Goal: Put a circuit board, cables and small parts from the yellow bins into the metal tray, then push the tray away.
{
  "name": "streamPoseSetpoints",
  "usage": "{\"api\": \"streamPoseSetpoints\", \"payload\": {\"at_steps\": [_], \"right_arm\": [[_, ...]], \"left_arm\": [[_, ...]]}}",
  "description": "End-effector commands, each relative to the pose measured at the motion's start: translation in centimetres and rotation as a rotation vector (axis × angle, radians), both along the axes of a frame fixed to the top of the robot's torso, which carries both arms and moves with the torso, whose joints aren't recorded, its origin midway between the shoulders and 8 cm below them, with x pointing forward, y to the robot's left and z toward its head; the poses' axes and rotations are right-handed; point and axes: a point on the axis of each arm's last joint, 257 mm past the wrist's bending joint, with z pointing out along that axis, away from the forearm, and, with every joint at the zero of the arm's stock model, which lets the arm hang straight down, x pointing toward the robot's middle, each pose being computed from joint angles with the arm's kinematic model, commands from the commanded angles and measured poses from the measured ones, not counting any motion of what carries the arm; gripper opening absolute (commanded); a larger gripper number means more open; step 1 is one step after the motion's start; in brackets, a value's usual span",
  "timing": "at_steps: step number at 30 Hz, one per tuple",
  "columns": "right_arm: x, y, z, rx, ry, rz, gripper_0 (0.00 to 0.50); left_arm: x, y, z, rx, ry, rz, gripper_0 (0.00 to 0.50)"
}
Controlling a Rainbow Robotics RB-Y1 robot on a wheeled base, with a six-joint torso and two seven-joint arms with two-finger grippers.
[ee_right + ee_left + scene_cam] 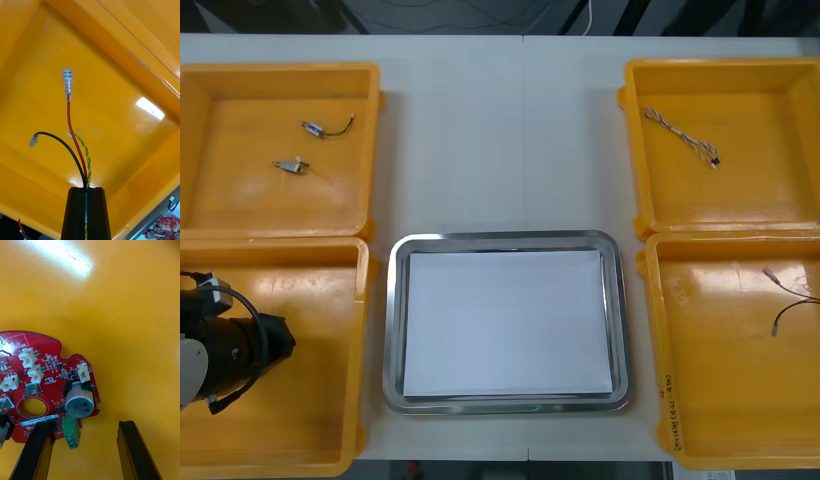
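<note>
Yellow bins (280, 236) stand two at each side of the pale surface (500, 130). The metal tray (392, 330) sits between the lower pair, in the lower middle of the front view, and its inside is white. In the upper-left bin (240, 90) lie two small metal parts (325, 127), one a little below the other and apart from it. The upper-right bin (760, 170) holds a pale twisted cable (680, 135).

At the lower left edge of the front view, the left arm (230, 345) hangs over the lower-left bin (320, 420). Its wrist view shows the left hand (85, 425) released, its fingers (131, 450) wide apart above the bin's floor. A round red circuit board (41, 382) lies flat on that floor. One finger overlaps the board's rim and the other stands clear of it over bare yellow. The board's green block (71, 431) juts into the gap between them.

The right hand (86, 189) is clenched on the cables (83, 168) over a bin floor. A red wire (71, 123), a black wire (62, 144) and a twisted yellow-and-green strand (87, 157) run out from between its fingertips. The red wire ends in a small metal terminal (67, 79), and the black one curves aside to a pale tip. Whether the wires touch the floor cannot be told. In the front view their ends show at the right edge of the frame, inside the lower-right bin (720, 400).
</note>
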Motion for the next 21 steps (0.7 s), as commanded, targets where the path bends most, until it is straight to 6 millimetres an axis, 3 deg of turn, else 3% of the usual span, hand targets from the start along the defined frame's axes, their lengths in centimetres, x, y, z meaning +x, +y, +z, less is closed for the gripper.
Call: {"api": "streamPoseSetpoints", "payload": {"at_steps": [1, 4, 6, 7, 8, 15, 21], "right_arm": [[0.4, 1.6, 3.5, -0.014, -0.038, 0.030, 0.000], [0.5, 3.7, 4.3, 0.001, -0.026, 0.100, 0.000], [0.6, 4.6, 4.6, 0.004, -0.024, 0.132, 0.000], [0.7, 5.3, 4.7, 0.007, -0.023, 0.156, 0.000], [0.9, 5.9, 4.9, 0.006, -0.026, 0.179, 0.000], [1.8, 9.2, 5.2, -0.005, -0.031, 0.289, 0.000], [1.5, 12.0, 4.2, -0.023, -0.003, 0.384, 0.000]], "left_arm": [[-1.5, -0.3, -1.3, -0.019, 0.025, 0.042, 0.500], [-1.5, -0.3, -1.4, -0.017, 0.022, 0.043, 0.500], [-1.5, -0.2, -1.3, -0.015, 0.021, 0.040, 0.373], [-1.5, -0.3, -1.4, -0.016, 0.023, 0.039, 0.146], [-1.5, -0.2, -1.3, -0.014, 0.021, 0.038, 0.000], [-1.4, -0.2, -1.3, -0.007, 0.020, 0.030, 0.000], [-1.3, 0.1, -1.1, -0.003, 0.016, 0.028, 0.000]]}}
